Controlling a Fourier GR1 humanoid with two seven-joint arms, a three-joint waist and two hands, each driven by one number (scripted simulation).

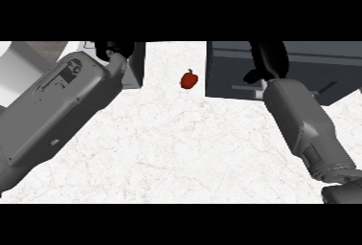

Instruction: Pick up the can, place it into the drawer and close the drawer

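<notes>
No can shows anywhere in the head view. My right hand (pixel 268 60) reaches over the dark grey drawer box (pixel 318 72) at the back right. Its fingers stretch straight away from me, the thumb sticks out to the left, and I see nothing held in it. My left hand (pixel 114 48) is at the top edge on the left, cut off by the frame, beside a dark panel (pixel 136 67). The broad left forearm (pixel 56 105) hides the counter beneath it.
A small red pepper-like object (pixel 188 79) lies on the white marble counter (pixel 176 153) between the two hands, just left of the drawer box. A pale curved shape (pixel 17 62) fills the back left corner.
</notes>
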